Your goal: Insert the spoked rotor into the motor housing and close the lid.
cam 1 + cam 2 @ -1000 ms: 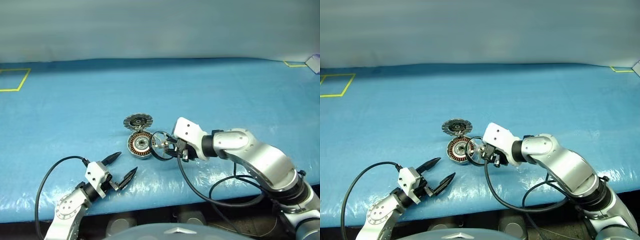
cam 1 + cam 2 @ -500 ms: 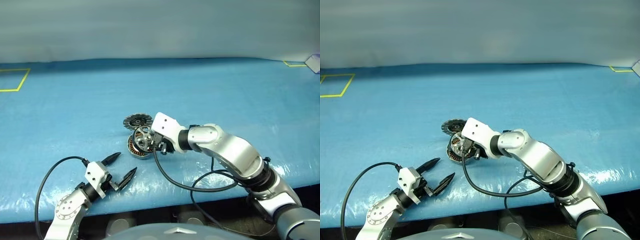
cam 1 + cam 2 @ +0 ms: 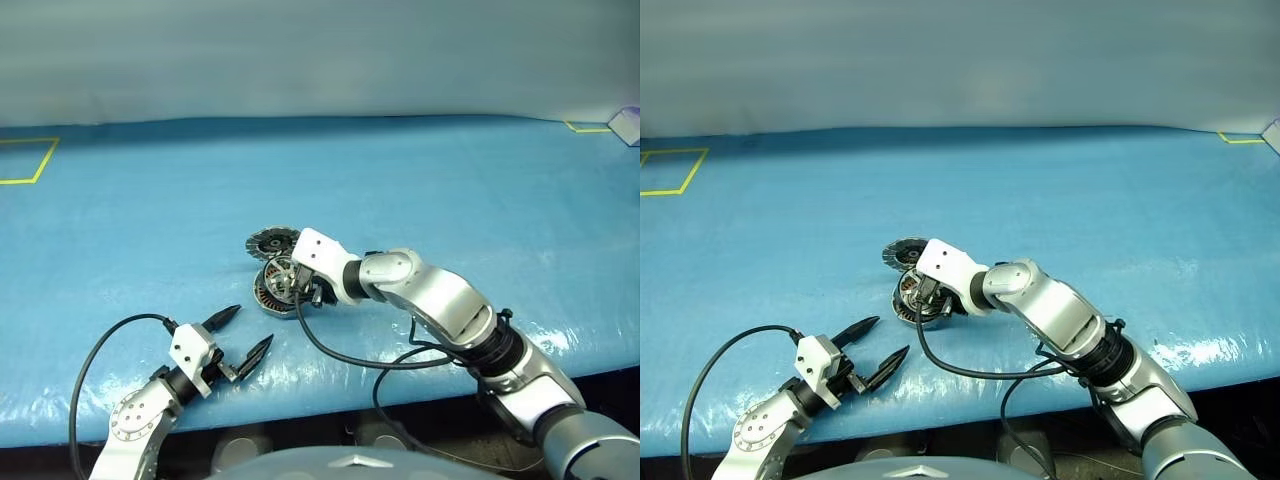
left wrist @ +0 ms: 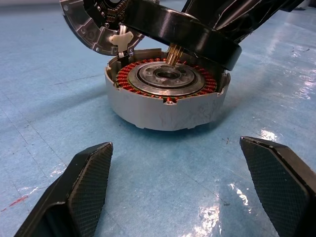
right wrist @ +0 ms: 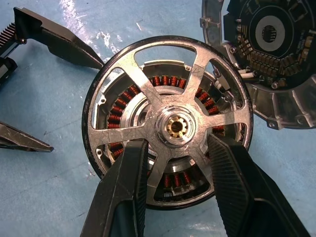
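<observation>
On the blue surface (image 3: 120, 240), left gripper (image 3: 242, 338) sat wide open, empty, near the front edge, aimed at the motor housing (image 4: 168, 98). Right gripper (image 5: 175, 185) pinched the spoked rotor (image 5: 168, 126), directly over the housing but not yet seated. Lid (image 3: 272, 241) lay just behind the housing, segmented face up. Insertion and closing remained, by my read.

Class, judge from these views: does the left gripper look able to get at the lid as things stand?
Probably not directly: the lid lies behind the housing, over which the right gripper holds the rotor, blocking the left gripper.
</observation>
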Robot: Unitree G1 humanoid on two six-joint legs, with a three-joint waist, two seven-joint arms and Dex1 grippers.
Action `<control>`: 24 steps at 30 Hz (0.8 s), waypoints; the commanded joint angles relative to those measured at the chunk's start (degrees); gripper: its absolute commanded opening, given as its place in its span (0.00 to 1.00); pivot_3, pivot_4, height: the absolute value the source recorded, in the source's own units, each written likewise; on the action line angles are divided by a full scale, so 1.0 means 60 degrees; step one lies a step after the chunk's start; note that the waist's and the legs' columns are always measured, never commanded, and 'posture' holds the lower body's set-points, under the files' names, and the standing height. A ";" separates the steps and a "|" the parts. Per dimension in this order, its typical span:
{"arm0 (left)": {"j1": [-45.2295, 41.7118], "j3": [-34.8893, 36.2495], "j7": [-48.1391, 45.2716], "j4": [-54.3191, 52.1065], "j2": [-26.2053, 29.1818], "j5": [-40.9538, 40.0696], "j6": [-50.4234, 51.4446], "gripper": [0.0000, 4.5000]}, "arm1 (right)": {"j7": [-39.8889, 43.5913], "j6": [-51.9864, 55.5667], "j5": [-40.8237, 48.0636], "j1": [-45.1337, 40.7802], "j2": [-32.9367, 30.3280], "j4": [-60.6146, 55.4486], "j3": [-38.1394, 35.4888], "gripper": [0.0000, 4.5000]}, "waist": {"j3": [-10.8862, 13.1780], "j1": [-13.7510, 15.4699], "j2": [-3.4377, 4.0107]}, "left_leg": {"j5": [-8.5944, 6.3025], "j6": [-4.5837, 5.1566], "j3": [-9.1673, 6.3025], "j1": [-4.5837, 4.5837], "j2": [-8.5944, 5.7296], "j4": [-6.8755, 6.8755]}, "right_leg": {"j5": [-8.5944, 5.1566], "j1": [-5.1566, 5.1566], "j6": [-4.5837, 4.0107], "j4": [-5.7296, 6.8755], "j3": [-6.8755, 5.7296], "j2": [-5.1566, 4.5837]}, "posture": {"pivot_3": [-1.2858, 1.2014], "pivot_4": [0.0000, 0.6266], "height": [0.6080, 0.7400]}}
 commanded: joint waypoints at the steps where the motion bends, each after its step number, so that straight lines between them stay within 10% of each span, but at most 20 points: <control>1: 0.0012 0.0032 0.0022 -0.0387 -0.0001 0.0057 -0.0218 1.00 | 0.0056 -0.0229 -0.0148 -0.0137 0.0089 -0.0017 -0.0003 0.33 | 0.0000 -0.0001 0.0000 | 0.0000 0.0000 0.0000 0.0000 0.0000 0.0000 | 0.0000 0.0000 0.0000 0.0000 0.0000 0.0000 | 0.52 0.24 1.00; 8: -0.0019 0.0033 0.0054 -0.0362 -0.0013 0.0091 -0.0216 1.00 | 0.0259 -0.0292 -0.0235 -0.0098 0.0129 0.0076 0.0148 0.33 | 0.0000 0.0002 0.0000 | 0.0000 0.0000 0.0000 0.0000 -0.0001 0.0000 | 0.0000 0.0001 0.0000 0.0000 0.0000 -0.0001 | 0.52 0.24 1.00; 17: -0.0043 0.0015 0.0104 -0.0312 -0.0058 0.0106 -0.0214 1.00 | 0.0193 -0.0153 -0.0247 -0.0020 0.0312 -0.0039 -0.0104 1.00 | 0.0000 -0.0007 0.0000 | 0.0000 0.0000 0.0000 0.0001 0.0000 0.0000 | 0.0000 0.0000 0.0000 0.0002 -0.0001 0.0000 | 0.52 0.24 1.00; 24: -0.0061 0.0076 0.0137 -0.0316 -0.0057 0.0100 -0.0250 1.00 | 0.0302 0.0737 0.0468 0.0025 0.0097 -0.1370 -0.1286 0.96 | 0.0000 0.0000 0.0001 | 0.0000 0.0000 -0.0003 -0.0001 -0.0001 -0.0001 | 0.0000 -0.0002 0.0000 0.0002 -0.0001 0.0000 | 0.52 0.24 1.00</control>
